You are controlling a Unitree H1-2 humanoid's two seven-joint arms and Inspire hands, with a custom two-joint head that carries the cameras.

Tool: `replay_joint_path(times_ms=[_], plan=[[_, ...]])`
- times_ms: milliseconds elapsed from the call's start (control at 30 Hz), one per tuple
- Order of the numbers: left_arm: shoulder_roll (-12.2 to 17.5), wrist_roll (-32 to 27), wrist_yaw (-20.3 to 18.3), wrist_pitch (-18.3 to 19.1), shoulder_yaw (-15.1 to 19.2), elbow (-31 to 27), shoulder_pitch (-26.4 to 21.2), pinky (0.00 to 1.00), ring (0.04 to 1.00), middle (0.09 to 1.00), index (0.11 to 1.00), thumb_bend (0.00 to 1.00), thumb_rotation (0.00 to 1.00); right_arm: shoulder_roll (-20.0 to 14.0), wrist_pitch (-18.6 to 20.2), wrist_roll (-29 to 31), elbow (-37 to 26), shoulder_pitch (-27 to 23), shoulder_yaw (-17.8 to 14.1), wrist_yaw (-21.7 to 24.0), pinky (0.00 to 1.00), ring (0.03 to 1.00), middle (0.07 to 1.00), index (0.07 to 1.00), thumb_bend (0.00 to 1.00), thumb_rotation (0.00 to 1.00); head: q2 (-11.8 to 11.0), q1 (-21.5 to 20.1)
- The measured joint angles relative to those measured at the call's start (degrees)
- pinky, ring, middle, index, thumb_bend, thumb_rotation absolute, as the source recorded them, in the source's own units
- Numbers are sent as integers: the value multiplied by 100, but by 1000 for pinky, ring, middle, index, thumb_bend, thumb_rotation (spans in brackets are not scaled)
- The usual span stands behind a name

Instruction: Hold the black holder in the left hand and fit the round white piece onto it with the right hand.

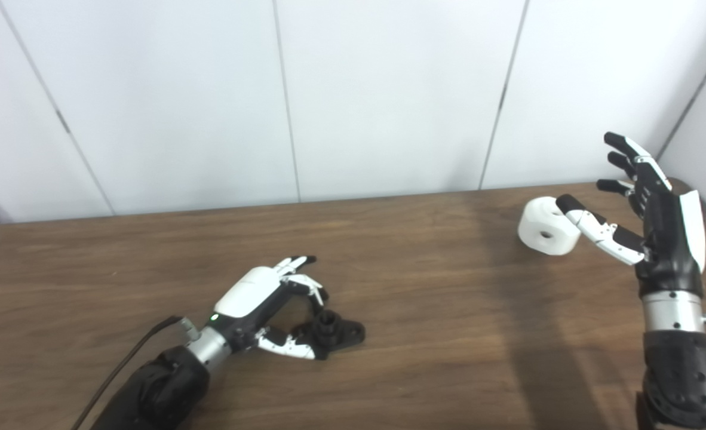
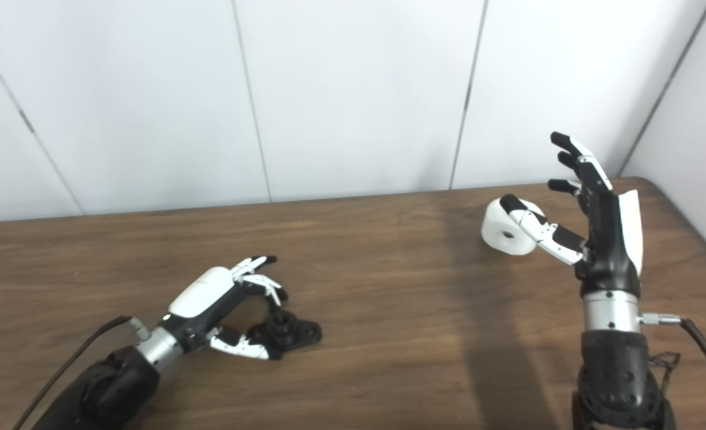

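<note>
Your left hand (image 1: 257, 295) lies low on the table (image 1: 424, 334), fingers curled loosely around the black holder (image 1: 332, 330) at its fingertips; a firm grip cannot be confirmed. Your right hand (image 1: 657, 224) stands upright and spread, the round white piece (image 1: 544, 226) just left of its thumb, bore facing you.

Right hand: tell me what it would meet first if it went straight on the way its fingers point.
Probably nothing: the right hand points up and away toward the wall; the round white piece sits beside its thumb.
</note>
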Motion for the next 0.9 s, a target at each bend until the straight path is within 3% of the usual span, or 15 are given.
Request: replay_joint_path(times_ms=[100,167,267,500,633,700,800,900], plan=[[0,-39,6,-16,11,23,15,1000,970,817,480,524,52,-130,-26,-56,251,26,-57,-67,610,770,898,842,549,265,-17,-35],[-1,-91,20,-63,19,88,17,1000,970,817,479,524,52,-224,-43,-176,440,37,-103,-119,618,785,885,848,589,322,-44,-105],[3,-162,50,-139,22,155,19,1000,966,816,479,524,52,-288,-32,-232,623,59,-166,-219,586,761,863,853,636,329,-53,-219],[62,-205,109,-219,-32,211,16,1000,950,811,480,524,51,-523,-20,-471,1122,-27,-91,-292,680,822,867,872,762,387,-97,-378],[107,-266,106,-219,-62,215,16,1000,946,810,480,523,51,-741,55,-446,1335,-124,-45,-139,677,829,881,895,872,443,-123,-422],[112,-296,105,-219,-65,232,16,1000,944,810,480,523,50,-833,130,-408,1390,-180,-27,-26,640,810,885,909,878,410,-141,-439],[123,-403,126,-220,-123,298,6,1000,940,809,480,523,50,-975,199,-164,1510,-231,8,256,644,865,958,944,890,334,-158,-492],[163,-436,184,-219,-180,304,2,1000,937,806,480,523,50,-1068,328,-104,1563,-260,113,465,721,927,977,953,929,355,-176,-571]])
